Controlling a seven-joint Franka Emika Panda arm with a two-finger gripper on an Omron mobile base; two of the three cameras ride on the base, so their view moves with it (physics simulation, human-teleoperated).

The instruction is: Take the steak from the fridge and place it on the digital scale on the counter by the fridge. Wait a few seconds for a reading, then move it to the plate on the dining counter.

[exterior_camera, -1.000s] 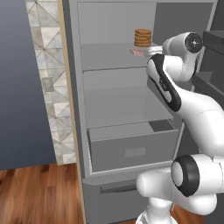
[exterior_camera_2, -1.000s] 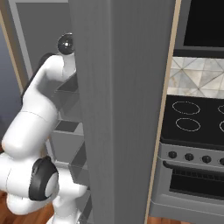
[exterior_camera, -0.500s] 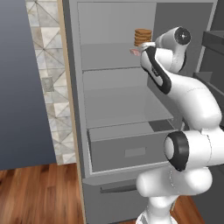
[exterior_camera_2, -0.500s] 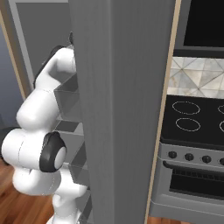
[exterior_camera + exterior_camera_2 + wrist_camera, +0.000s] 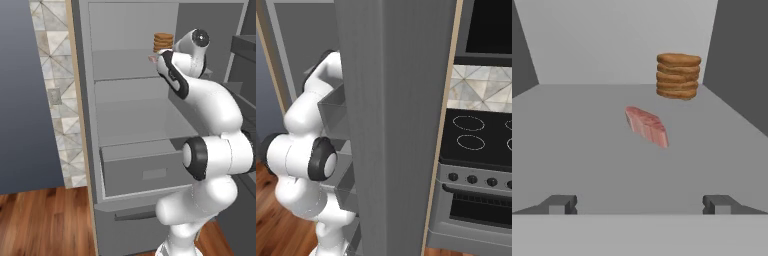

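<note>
Swung further into the open fridge (image 5: 135,100) since a second ago, the white arm now reaches the upper shelf in the left base view, its wrist beside the steak (image 5: 153,58) and a stack of brown discs (image 5: 163,42). From the right base view, the arm bends behind the fridge's grey door. Seen from the hand, the gripper (image 5: 639,204) stands wide apart and empty, short of the steak (image 5: 646,125) lying on the shelf before the discs (image 5: 678,76).

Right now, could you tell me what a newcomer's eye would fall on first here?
The pinkish steak lies on a grey shelf of the open fridge, with a stack of brown discs behind it. The open gripper points at the steak without touching it.
</note>
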